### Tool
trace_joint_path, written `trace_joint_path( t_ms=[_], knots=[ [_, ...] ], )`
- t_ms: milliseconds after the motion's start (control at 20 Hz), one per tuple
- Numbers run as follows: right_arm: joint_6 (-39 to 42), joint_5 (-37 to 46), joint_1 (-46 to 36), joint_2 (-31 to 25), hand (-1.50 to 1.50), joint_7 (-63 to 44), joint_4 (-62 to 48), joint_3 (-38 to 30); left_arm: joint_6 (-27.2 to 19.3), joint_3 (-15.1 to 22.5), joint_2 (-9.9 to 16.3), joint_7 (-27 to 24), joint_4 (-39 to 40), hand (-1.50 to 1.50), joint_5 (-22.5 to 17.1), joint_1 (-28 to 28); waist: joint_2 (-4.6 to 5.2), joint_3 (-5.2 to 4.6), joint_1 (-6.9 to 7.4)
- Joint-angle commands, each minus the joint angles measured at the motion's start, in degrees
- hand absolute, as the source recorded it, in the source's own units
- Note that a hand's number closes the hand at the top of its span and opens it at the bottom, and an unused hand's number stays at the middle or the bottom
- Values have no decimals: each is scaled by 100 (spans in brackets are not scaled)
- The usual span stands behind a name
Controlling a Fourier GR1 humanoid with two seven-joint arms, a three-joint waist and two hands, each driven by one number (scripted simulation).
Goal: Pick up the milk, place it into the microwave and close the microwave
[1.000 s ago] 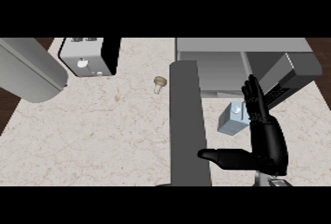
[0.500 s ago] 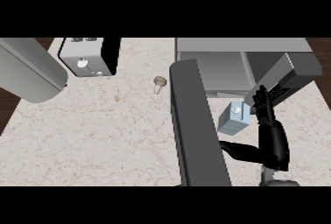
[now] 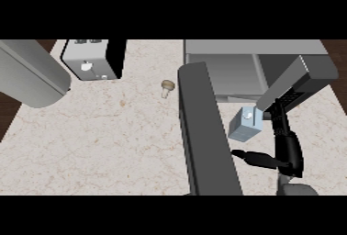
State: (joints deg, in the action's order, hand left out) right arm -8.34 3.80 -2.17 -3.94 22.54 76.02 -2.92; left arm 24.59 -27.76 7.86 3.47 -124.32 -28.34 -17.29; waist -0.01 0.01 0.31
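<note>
My right hand [image 3: 288, 147] works in a narrow lane between the open door [image 3: 203, 133] on its left and the microwave [image 3: 271, 69] ahead. The milk [image 3: 245, 125] stands in that lane, just beside my fingers. Left of the door, the surface [image 3: 102, 137] lies open, with a mushroom [image 3: 166, 86] and toaster [image 3: 92, 59] far back.

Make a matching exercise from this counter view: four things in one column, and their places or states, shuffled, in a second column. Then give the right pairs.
Things:
1. milk carton
2. mushroom
3. toaster
4. microwave door

Places or states:
A. swung open, running down the middle of the view
B. at the counter's far left, by the back edge
C. small and brown, alone on the bare counter left of the door
D. light blue, upright in front of the microwave, beside the right hand

Pairs: 1-D, 2-C, 3-B, 4-A
</note>
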Motion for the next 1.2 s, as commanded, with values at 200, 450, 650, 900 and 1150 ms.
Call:
trace_joint_path(
  t_ms=[200, 450, 650, 900, 1150],
  knots=[
    [223, -94, -476, -71, -150, 768, -1162, -241, 56, -105, 66, 376, 141, -150, -46, 354, 2, 0, -9],
    [-79, 60, -990, 13, -150, 1433, -2400, -417, 536, -135, -461, -178, -84, -150, 272, -218, 3, 0, 19],
    [-73, 59, -1260, -181, -150, 2032, -3284, -643, 346, -264, -328, 229, -131, -150, -100, -13, 5, 1, 16],
    [-51, 5, -1974, -258, -150, 2754, -4567, -925, 600, -435, -325, 168, -172, -150, -274, -193, 19, 6, 70],
    [207, 36, -2331, -335, 150, 3235, -5239, -940, 481, -479, -94, 199, 306, -150, -50, 379, 24, 5, 44]
  ],
)
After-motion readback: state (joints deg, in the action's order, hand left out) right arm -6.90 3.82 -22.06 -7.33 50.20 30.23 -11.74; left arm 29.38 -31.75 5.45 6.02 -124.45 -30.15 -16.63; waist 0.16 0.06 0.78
